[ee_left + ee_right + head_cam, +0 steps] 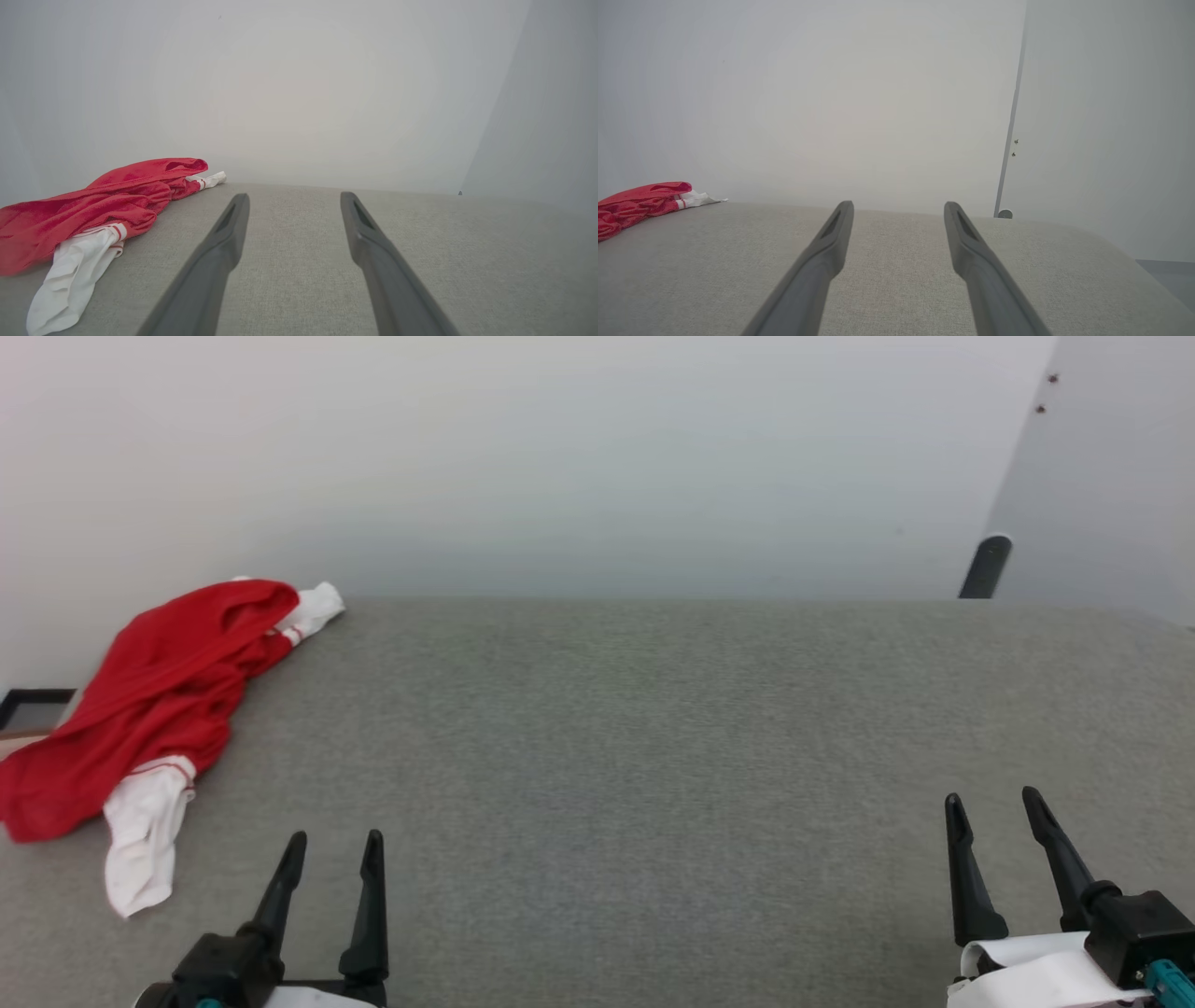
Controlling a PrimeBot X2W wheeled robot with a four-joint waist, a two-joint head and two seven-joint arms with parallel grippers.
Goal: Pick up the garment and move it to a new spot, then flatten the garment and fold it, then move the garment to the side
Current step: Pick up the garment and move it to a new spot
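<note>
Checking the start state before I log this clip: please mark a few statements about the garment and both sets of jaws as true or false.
1. The garment lies bunched at the left of the grey surface. True.
2. The left jaws are shut on the garment. False: they stand open and empty, apart from it.
3. The right jaws stand open, holding nothing. True.
4. The garment is folded flat. False: it is crumpled, with one white sleeve trailing toward the robot.
</note>
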